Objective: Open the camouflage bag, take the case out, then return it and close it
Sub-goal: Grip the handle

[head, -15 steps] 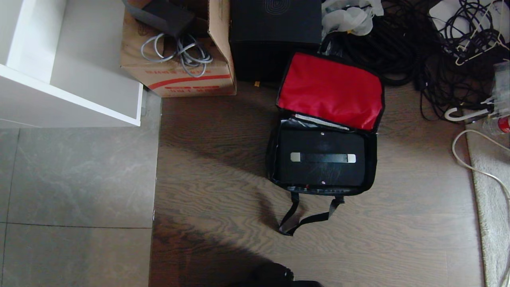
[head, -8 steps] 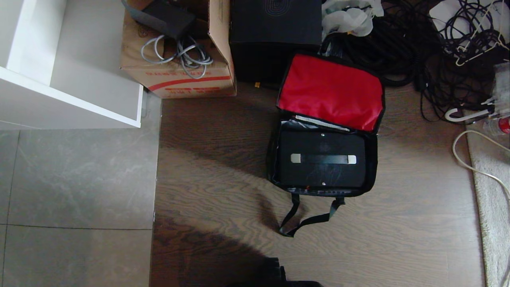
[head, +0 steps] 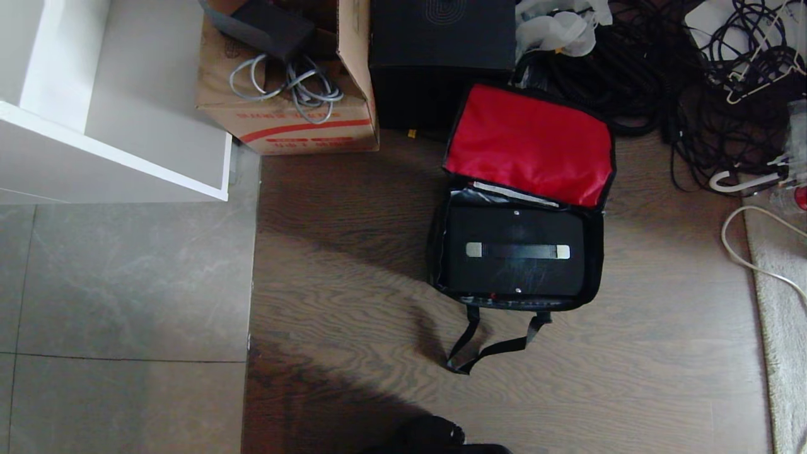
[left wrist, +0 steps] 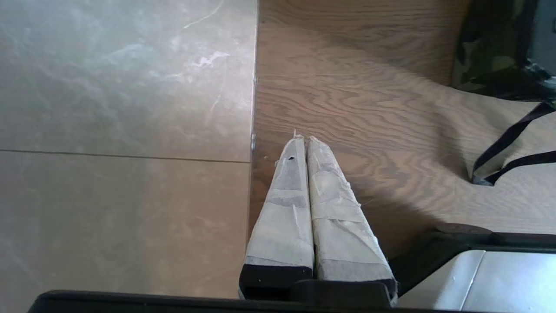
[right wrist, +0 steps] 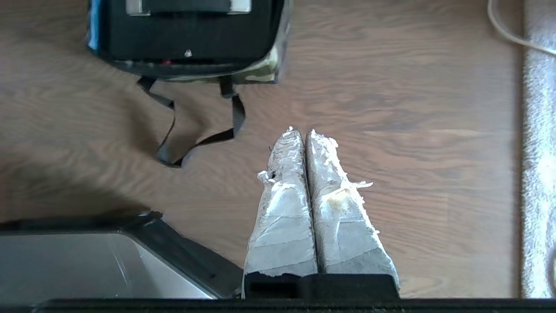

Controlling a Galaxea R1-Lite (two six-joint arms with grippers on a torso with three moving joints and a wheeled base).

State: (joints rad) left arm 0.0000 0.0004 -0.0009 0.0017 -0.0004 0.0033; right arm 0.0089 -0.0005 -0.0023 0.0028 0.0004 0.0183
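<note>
Both grippers are parked with nothing held: the left gripper (left wrist: 302,138) has its taped fingers pressed together over the seam between tile and wood floor, and the right gripper (right wrist: 299,131) is likewise closed tight above bare wood. Neither shows in the head view.

Outward from them, the camouflage bag (head: 596,265) sits on the wooden floor (head: 340,277) right of centre in the head view, its red-lined lid (head: 529,142) thrown back toward the top of the frame. The case (head: 517,277) lies flat inside, its strap handle (head: 517,251) running left to right across the picture, and the bag's black webbing strap (head: 492,347) trails toward the bottom edge.

In the right wrist view the bag fills the upper left, close ahead of the fingers; in the left wrist view only a camouflage corner shows at the upper right edge. I judge the right arm nearer, and a grasp would best cross the handle's long axis.
</note>
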